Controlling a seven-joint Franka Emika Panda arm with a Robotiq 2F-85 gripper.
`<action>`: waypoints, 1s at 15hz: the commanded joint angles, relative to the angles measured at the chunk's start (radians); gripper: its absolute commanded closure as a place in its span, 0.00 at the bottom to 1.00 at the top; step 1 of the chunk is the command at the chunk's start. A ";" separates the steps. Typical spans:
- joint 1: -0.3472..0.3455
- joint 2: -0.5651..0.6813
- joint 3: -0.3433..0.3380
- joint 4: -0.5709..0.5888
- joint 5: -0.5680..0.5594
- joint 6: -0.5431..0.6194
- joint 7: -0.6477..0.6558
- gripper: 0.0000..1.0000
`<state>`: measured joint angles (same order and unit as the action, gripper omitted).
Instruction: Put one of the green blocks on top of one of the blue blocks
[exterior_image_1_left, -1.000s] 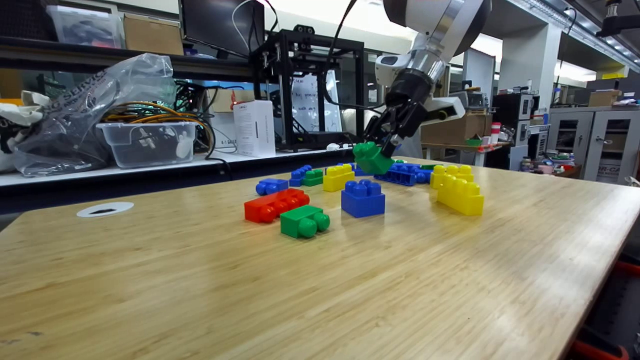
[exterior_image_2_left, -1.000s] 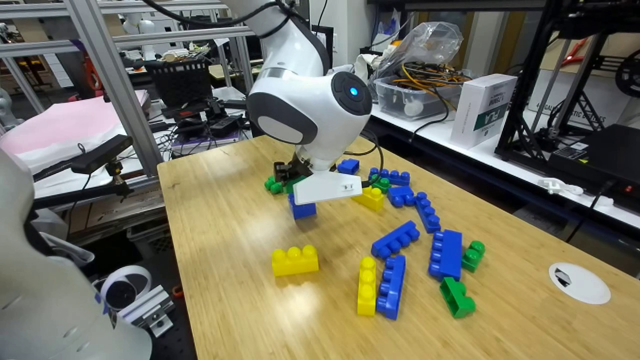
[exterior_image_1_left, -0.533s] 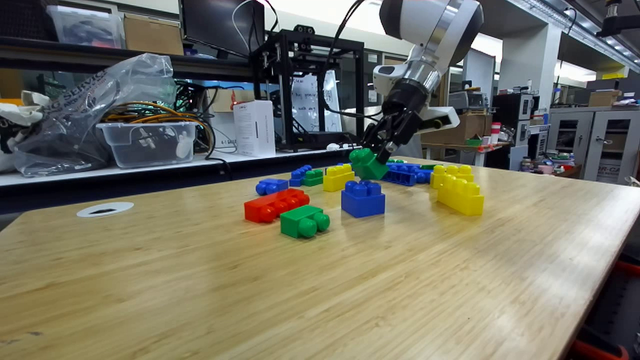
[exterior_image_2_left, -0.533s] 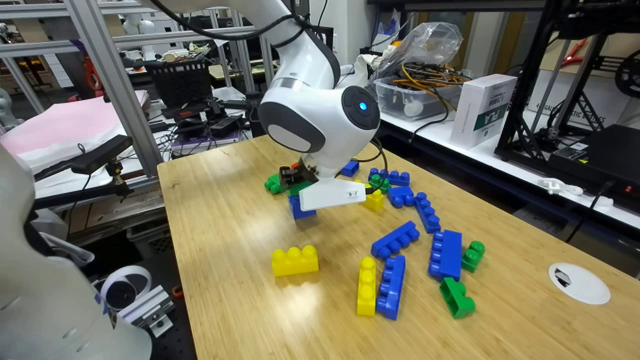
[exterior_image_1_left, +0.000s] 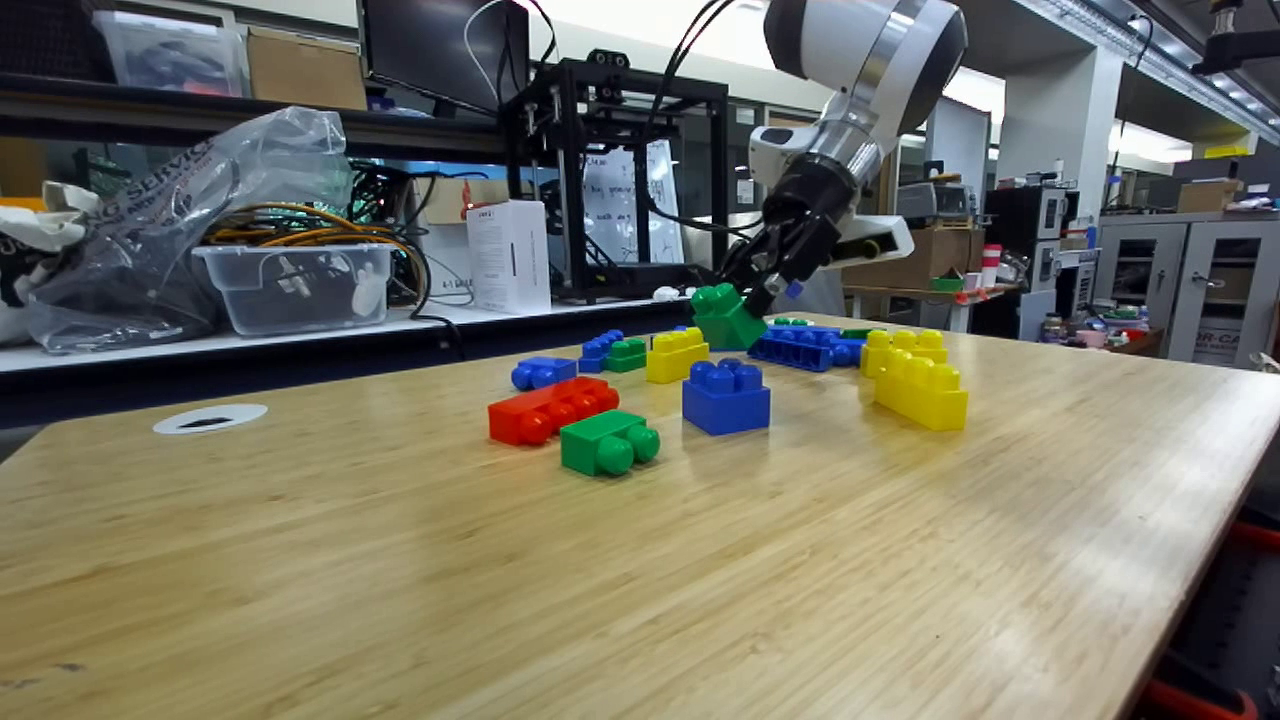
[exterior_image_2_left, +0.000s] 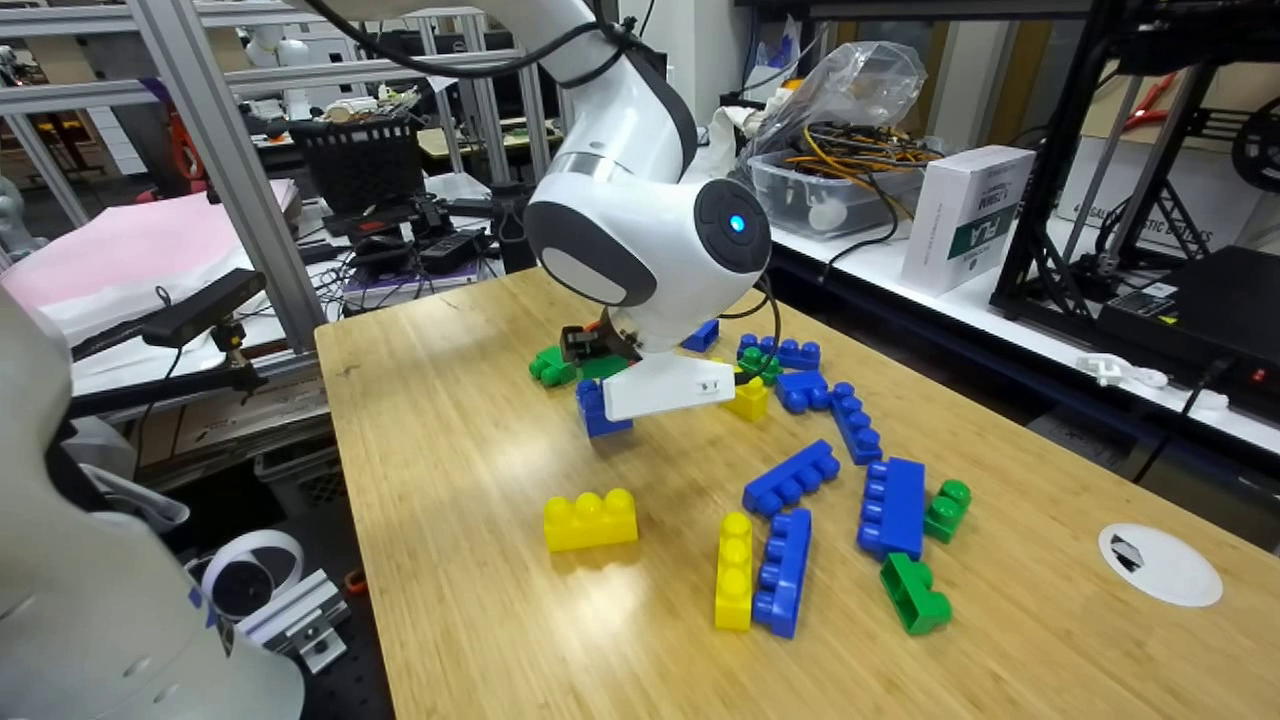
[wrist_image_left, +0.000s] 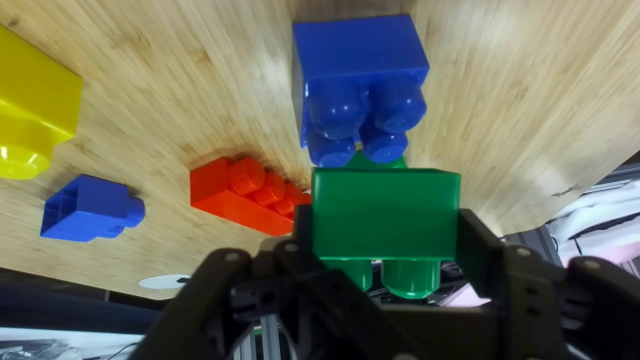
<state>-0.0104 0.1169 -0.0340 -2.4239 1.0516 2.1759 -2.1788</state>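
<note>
My gripper stays clamped on a small, bright green plastic building block with round studs. The jaws stand parted by just the width of that green block, my black fingers pressing two opposite sides. I carry it in the air, tilted, its studs aimed up and to the left in an exterior view.

Close by, the chunky, deep blue plastic building block with a studded top stands upright on the pale wooden table. Compared with a second ago, my green block is farther left in that view, at nearly the same height. Compared with half a second ago it is slightly higher, and a thin gap shows between its lower edge and the blue studs.

In an exterior view my white arm is now lower and farther right than a second ago. In the wrist view, the blue studs end right at the green block's edge.

The long red plastic block lying on its side, the two-stud green plastic block just beside it, and the long yellow plastic block keep their places.
</note>
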 joint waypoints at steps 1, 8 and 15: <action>-0.027 0.016 0.002 0.020 0.028 -0.061 -0.054 0.56; -0.044 0.032 -0.004 0.037 0.028 -0.114 -0.068 0.56; -0.057 0.081 -0.010 0.063 0.016 -0.131 -0.048 0.56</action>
<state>-0.0509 0.1673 -0.0443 -2.3890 1.0528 2.0819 -2.2056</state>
